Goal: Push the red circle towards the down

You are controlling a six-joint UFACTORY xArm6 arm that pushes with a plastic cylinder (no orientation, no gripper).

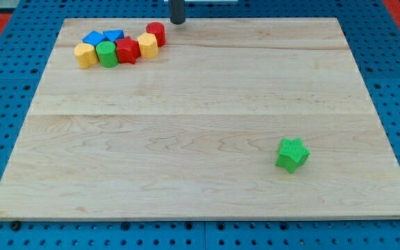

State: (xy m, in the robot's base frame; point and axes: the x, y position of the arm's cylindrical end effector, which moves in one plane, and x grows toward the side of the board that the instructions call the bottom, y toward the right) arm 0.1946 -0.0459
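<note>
The red circle (pixel 156 32) is a red cylinder at the right end of a cluster of blocks near the board's top left. My tip (pixel 178 21) stands at the board's top edge, just to the right of the red circle and slightly above it, apart from it by a small gap. Beside the red circle on its left lies a yellow block (pixel 148 45), then a red star-like block (pixel 127 51), a green cylinder (pixel 107 53) and a yellow block (pixel 85 55). Two blue blocks (pixel 103 37) sit behind them.
A green star block (pixel 292 154) lies alone at the lower right of the wooden board (pixel 200 125). The board rests on a blue perforated base (pixel 5 104).
</note>
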